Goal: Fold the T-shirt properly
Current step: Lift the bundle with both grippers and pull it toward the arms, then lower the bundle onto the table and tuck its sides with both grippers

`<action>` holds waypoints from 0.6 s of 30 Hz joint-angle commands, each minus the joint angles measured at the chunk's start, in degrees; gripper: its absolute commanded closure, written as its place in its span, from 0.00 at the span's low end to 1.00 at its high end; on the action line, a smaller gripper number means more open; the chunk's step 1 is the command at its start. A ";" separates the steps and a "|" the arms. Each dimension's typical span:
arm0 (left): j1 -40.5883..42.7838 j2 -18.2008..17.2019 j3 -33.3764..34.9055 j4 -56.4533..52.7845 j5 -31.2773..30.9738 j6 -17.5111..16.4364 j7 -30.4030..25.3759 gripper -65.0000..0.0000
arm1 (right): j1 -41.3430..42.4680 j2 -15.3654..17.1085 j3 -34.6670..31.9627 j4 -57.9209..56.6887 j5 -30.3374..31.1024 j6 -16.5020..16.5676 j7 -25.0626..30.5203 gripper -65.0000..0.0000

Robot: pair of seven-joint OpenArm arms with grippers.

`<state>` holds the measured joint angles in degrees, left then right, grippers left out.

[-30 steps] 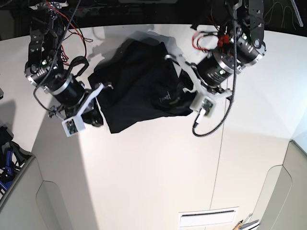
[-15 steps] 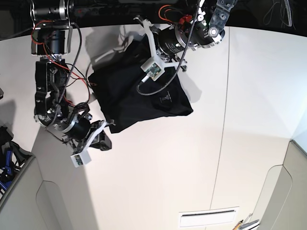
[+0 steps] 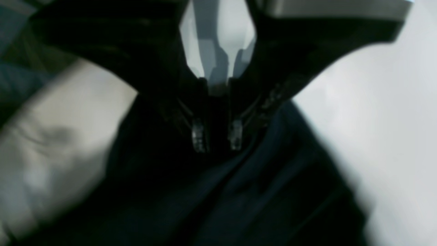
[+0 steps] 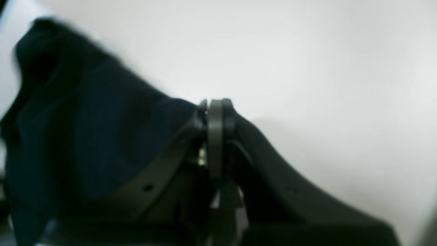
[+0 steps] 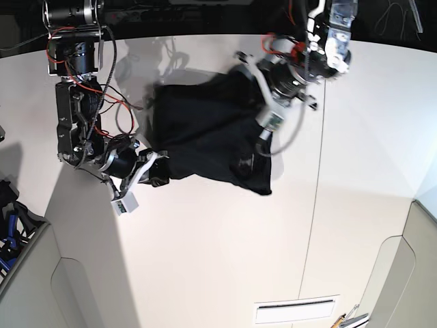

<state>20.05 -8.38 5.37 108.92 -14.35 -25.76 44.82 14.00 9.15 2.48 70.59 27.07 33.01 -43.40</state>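
The black T-shirt (image 5: pixel 205 137) lies crumpled but spread on the white table, a tiny white mark (image 5: pixel 240 164) near its lower right. My left gripper (image 5: pixel 247 76) is at the shirt's upper right edge. In the left wrist view its fingertips (image 3: pixel 199 136) stand a little apart with dark cloth (image 3: pixel 222 198) bunched around and between them. My right gripper (image 5: pixel 161 179) is shut by the shirt's lower left corner. In the right wrist view the right gripper (image 4: pixel 215 106) shows nothing between its pads, and the cloth (image 4: pixel 85 119) lies just to its left.
A seam (image 5: pixel 315 205) runs down the white table right of the shirt. A slotted vent (image 5: pixel 297 311) sits near the front edge. Blue items (image 5: pixel 8 236) lie off the table at the left. Red wires (image 5: pixel 109 102) hang along the right arm.
The left gripper swung right and the shirt's right side drew out with it. The right gripper came down by the shirt's lower left corner.
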 commanded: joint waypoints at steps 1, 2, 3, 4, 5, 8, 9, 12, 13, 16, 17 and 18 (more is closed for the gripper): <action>-1.11 0.07 -1.64 0.81 -1.14 -0.02 -0.85 0.86 | 1.14 0.70 0.09 0.98 2.16 0.52 0.22 1.00; -1.86 0.07 -3.23 0.81 -1.38 -0.02 -0.90 0.86 | 0.94 0.87 0.09 1.09 3.15 0.74 -0.26 1.00; -2.69 0.07 -4.55 0.81 -1.53 0.00 -0.90 0.86 | 0.48 0.85 0.09 1.27 4.04 0.94 -0.50 1.00; -3.67 0.07 -5.57 0.81 -1.55 0.02 -0.90 0.86 | -0.26 0.81 0.07 1.60 5.03 1.11 -0.57 1.00; -4.66 0.09 -6.38 0.81 -1.55 0.00 -0.90 0.86 | -1.16 0.66 0.07 1.97 6.32 1.49 -0.57 1.00; -7.63 0.09 -6.84 0.68 -1.51 0.00 -0.90 0.86 | -4.59 -0.31 0.07 3.37 8.11 1.51 -0.59 1.00; -8.52 0.09 -6.84 0.39 -1.53 0.00 -0.90 0.86 | -5.86 -0.81 0.07 4.04 8.09 1.53 -0.59 1.00; -10.71 0.09 -6.84 -2.43 -1.49 0.00 -0.85 0.86 | -9.62 -2.38 0.09 7.13 8.09 1.53 -0.57 1.00; -11.19 0.09 -6.84 -3.72 -1.46 0.00 -0.87 0.86 | -10.95 -2.69 0.11 8.66 8.09 1.51 -0.57 1.00; -12.20 0.09 -6.84 -7.63 -1.46 0.02 -0.92 0.86 | -14.91 -3.37 0.07 13.75 8.11 1.51 -0.61 1.00; -12.63 0.09 -6.84 -8.63 -1.44 0.02 -0.92 0.86 | -16.02 -3.50 0.07 15.34 8.09 1.51 -0.61 1.00; -13.22 0.07 -6.84 -9.27 -1.27 0.04 -0.87 0.86 | -17.05 -3.48 0.07 16.70 8.09 1.51 -0.63 1.00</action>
<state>7.84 -8.25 -1.48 98.85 -15.14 -25.74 44.97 -3.88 5.56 2.48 86.35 33.91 34.09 -44.88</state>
